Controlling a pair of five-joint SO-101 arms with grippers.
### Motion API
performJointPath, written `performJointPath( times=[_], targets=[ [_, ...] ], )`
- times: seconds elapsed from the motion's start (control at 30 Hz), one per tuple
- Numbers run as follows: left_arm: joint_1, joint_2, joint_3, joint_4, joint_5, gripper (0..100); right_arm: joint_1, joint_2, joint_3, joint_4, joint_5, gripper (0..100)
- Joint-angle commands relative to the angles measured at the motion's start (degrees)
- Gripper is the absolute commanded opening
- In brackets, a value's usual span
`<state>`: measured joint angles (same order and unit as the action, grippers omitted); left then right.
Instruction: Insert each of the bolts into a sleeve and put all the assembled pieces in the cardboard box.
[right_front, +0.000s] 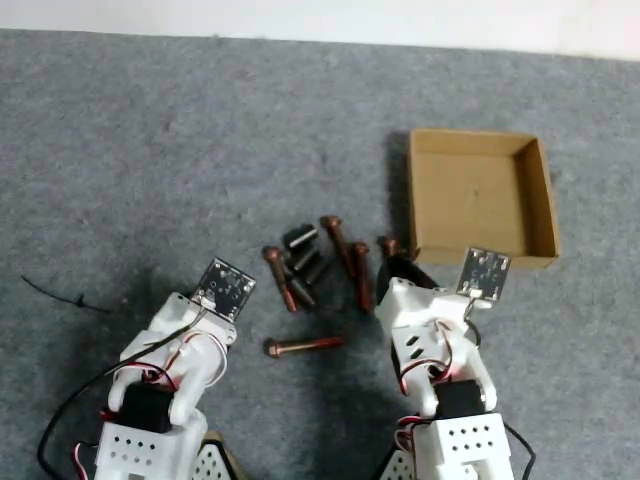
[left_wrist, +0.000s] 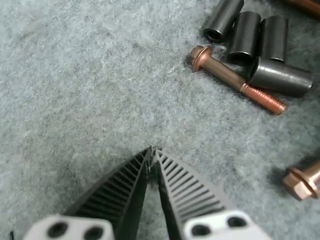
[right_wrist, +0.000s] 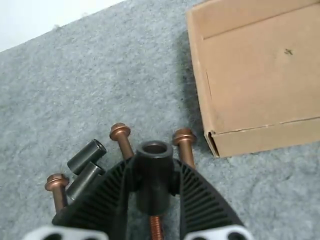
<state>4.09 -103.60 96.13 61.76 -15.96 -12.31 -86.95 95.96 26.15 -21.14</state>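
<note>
**Right gripper** (right_wrist: 153, 163), clenched on a sleeve (right_wrist: 152, 190). The grasp was across the sleeve's body, with the open mouth facing up. We judged this grip chosen to leave the bore free for a bolt. A copper thread (right_wrist: 154, 226) showed beneath the sleeve between the fingers. We could not tell whether it sat inside the bore or lay on the mat below.

Just beyond the fingertips lay two bolts (right_wrist: 120, 134), one on either side of the sleeve's mouth, heads pointing away from the arm. To one side lay two loose sleeves (right_wrist: 86, 156), touching each other, beside a third bolt.

The box (right_wrist: 260, 137) stood near, open side up, its corner just beside the closer bolt. In the high view it held no assembled piece, so we placed the task at its first insertion.

**Left gripper** (left_wrist: 154, 150), closed on nothing. Its tips met above the mat (left_wrist: 75, 75), apart from the parts. Ahead of it a bolt (left_wrist: 220, 70) lay touching a sleeve that crossed its shank, with three more sleeves side by side behind. A further bolt (right_front: 305, 346) lay alone between the two arms. We judged it the easiest for the free gripper to take.
</note>
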Motion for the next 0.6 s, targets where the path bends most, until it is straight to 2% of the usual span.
performJointPath(
  times=[0.0,0.13,0.37,0.57],
  targets=[
    [0.4,-0.5,1.1,-0.2,-0.2,2,0.4,-0.9,5.9,0.3,0.6,0.9],
    [0.0,-0.5,0.8,-1.8,0.1,2,0.3,-0.9,5.9,0.3,0.6,0.9],
    [-8.2,-0.5,0.7,-11.3,0.1,2,0.3,-1.1,5.9,0.2,0.6,0.9],
    [-8.1,0.0,-6.4,-9.8,0.6,2,0.3,-1.2,5.9,0.0,0.6,0.9]
  ],
)
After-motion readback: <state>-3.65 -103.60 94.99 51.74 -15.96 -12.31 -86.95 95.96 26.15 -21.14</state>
